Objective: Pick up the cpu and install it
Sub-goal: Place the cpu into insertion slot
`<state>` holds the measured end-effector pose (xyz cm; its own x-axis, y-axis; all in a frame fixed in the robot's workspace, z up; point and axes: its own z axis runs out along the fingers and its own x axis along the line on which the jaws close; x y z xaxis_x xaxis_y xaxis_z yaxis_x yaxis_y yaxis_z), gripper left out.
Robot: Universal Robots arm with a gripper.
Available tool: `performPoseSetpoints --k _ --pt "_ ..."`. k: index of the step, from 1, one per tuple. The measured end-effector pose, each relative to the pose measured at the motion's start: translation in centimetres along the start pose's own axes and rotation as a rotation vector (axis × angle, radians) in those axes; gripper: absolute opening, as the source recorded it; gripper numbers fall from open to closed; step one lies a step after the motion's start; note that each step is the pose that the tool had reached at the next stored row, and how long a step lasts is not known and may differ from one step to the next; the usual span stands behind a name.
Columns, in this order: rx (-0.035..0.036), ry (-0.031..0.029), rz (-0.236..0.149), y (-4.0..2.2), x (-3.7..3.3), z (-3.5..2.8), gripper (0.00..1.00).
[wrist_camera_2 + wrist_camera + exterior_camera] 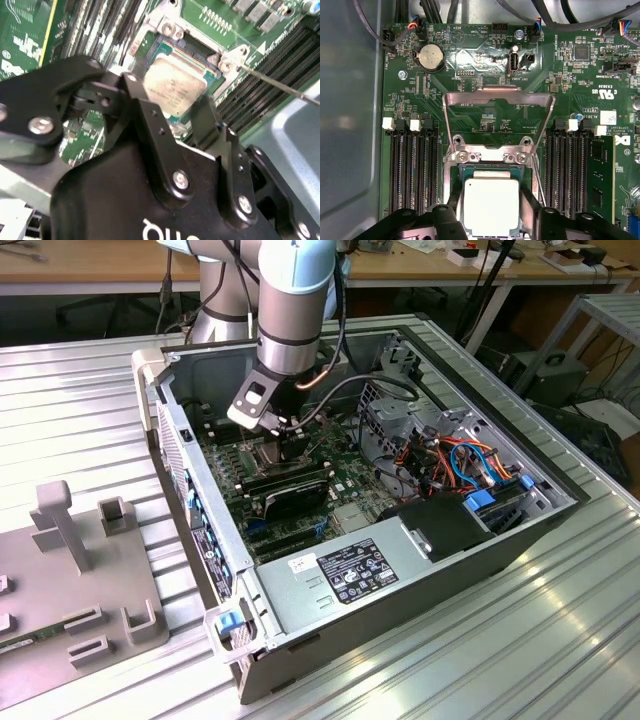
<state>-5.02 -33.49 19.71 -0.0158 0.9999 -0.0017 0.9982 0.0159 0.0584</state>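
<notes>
Inside the open computer case [430,605], which lies on its side on the ribbed metal worktop [540,660], the arm [290,310] reaches straight down over the green motherboard [485,75]. The gripper [172,97] hangs directly over the socket [187,49]. Its 2 black fingers [150,120] stand about half open, at 2 opposite edges of the cpu [491,207]. The cpu lies flat, silvery-tan face up, squarely within the socket's outline. Whether it is seated or sits just above the contacts, I cannot tell.

The metal hold-down frame [498,97] is swung open on its hinge at 1 edge of the socket, clear of the cpu. A thin lever rod [280,86] sticks out from a corner of the socket. Rows of black memory slots [412,175] run along both sides of the socket, and a round coin battery [431,56] sits on the board beyond the open frame.

A labelled power supply box [350,570] fills the case's near corner, with orange and blue cables [470,465] bundled toward the exterior view's right. On the exterior view's left, a grey fixture plate [70,580] with upright posts rests on the worktop, well apart from the case.
</notes>
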Motion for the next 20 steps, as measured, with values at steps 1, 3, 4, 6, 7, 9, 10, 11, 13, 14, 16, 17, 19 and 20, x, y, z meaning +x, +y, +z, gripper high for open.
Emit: performPoseSetpoints --k 1,3,4,6,7,9,10,11,13,14,16,17,19,20 --pt "0.0004 -0.0005 0.000 0.00 -0.01 -0.02 0.68" --pt "0.0004 -0.0007 0.000 0.00 -0.01 -0.02 0.68" --pt "0.0005 -0.0007 0.000 -0.01 -0.01 -0.03 0.68" --pt "0.0005 -0.0007 0.000 -0.01 -0.01 -0.03 0.68" --pt "0.0006 -0.0010 0.000 0.00 -0.02 -0.07 0.68" --pt "0.0005 -0.0011 0.000 0.02 -0.01 -0.34 0.68" --pt "0.0006 -0.0018 0.000 0.04 -0.01 -0.71 0.68" --pt "0.0005 -0.0022 0.000 0.05 -0.01 -0.92 0.68" --pt "0.0006 -0.0036 0.000 0.07 0.00 -1.34 0.68" --pt "0.0006 -0.0037 0.000 0.08 0.00 -1.41 0.68" --pt "0.0004 -0.0035 0.000 0.08 0.00 -1.41 0.68" --pt "0.0004 -0.0034 0.000 0.08 0.00 -1.41 0.68" --pt "0.0006 -0.0041 0.000 0.08 0.00 -1.49 0.68" --pt "0.0007 -0.0042 0.000 0.08 0.00 -1.55 0.68"
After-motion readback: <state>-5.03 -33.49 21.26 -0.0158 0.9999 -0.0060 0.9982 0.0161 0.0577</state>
